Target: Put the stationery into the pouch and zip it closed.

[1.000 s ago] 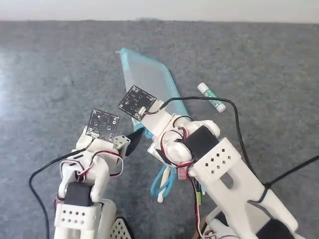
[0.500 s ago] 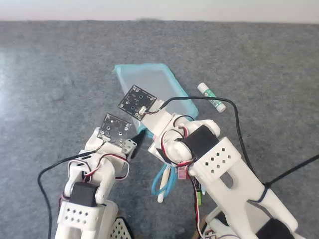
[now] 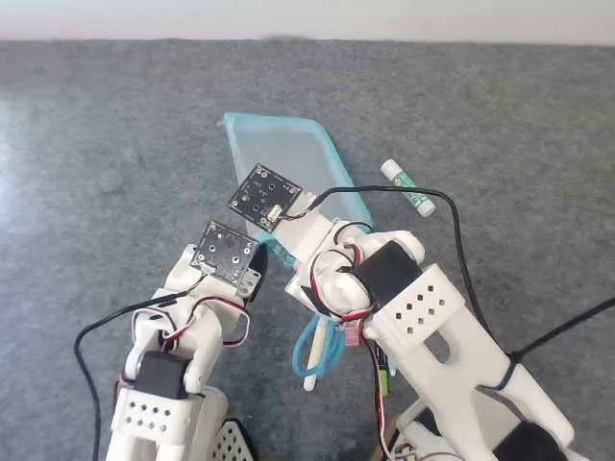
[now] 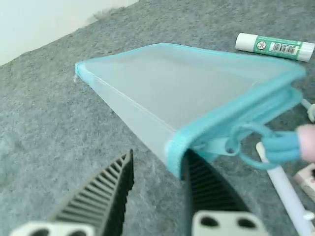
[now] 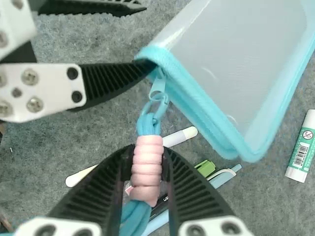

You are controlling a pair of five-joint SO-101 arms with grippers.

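- Left gripper [image 4: 158, 160]: fingers spread, straddling the near corner of the pouch, with one finger against it.
- Translucent zip pouch with teal binding [image 3: 288, 163]: far end on the grey felted table surface [image 3: 96, 144], mid-table, zipper corner held up towards the arms.
- Right gripper [image 5: 146, 150]: pinched on a pink ribbed bead [image 5: 146, 169], which is threaded on a blue cord loop [image 5: 149, 120] hooked to the teal zipper pull [image 5: 158, 91].
- White pen [image 5: 179, 134] and green-tipped pen [image 5: 205, 167]: on the surface under the right gripper, outside the pouch.
- White glue stick with green label [image 3: 407, 187]: on the surface right of the pouch, apart from it.

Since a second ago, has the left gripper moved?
Yes. The left gripper turned slightly and its fingers are closing at the near corner of the pouch; the glue stick stayed put.
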